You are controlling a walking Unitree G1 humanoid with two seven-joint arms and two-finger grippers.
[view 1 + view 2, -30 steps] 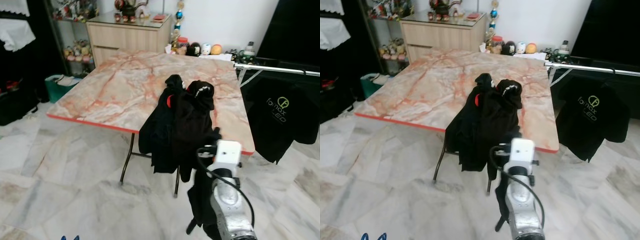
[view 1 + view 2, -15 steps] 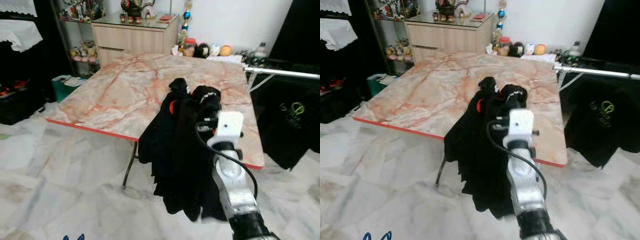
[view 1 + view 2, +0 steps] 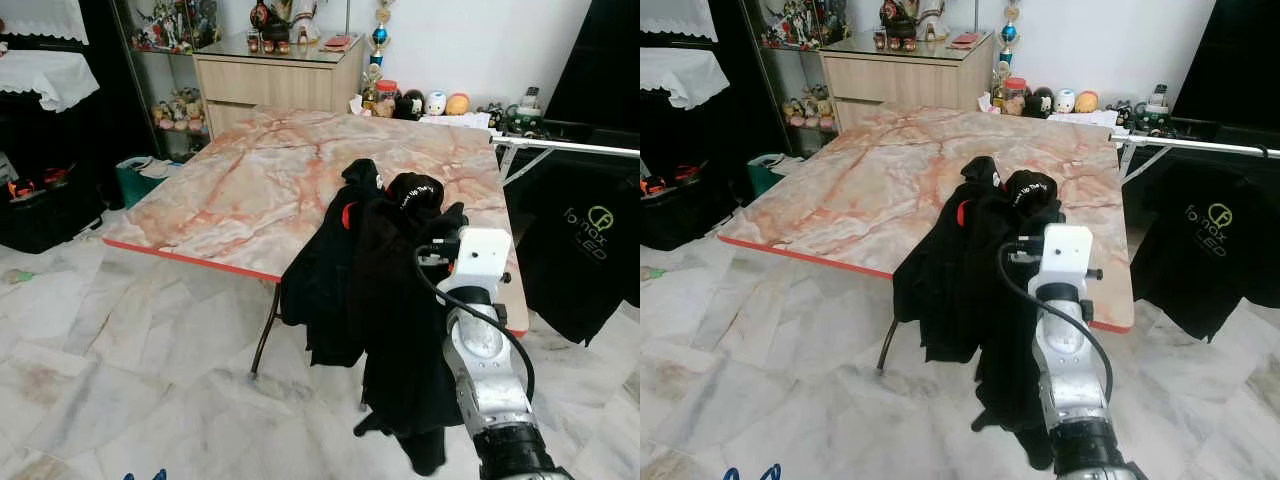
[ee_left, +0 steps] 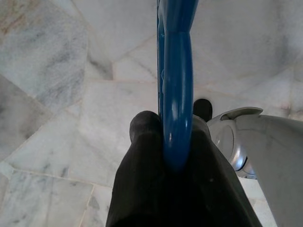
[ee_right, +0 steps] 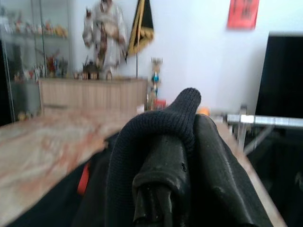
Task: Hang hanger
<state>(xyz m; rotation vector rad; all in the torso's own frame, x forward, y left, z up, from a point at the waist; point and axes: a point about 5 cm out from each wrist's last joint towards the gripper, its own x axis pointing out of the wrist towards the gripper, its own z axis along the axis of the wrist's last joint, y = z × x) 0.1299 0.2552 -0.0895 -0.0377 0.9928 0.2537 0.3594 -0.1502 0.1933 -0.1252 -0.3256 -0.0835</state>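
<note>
One blue hanger (image 4: 176, 90) is held in the left gripper (image 4: 173, 130), whose two black fingers (image 4: 144, 130) are closed on either side of it above the marble floor (image 4: 61, 56). One black garment (image 3: 375, 285) is held up by the right gripper (image 5: 163, 189), its ribbed neckband draped over the closed fingers so that the cloth hangs down beside the silver arm (image 3: 480, 350). Compared with a second ago, the right arm has been raised and brought forward, so that the garment now hangs higher and its neckband is seen at the level of the table top. Beyond the right gripper one marble-topped table (image 3: 270, 170) is seen, with one wooden cabinet (image 3: 275, 75) behind it. To that gripper's right one metal rail (image 3: 565, 147) is seen, from which one black shirt (image 3: 580, 250) with a printed logo hangs.
</note>
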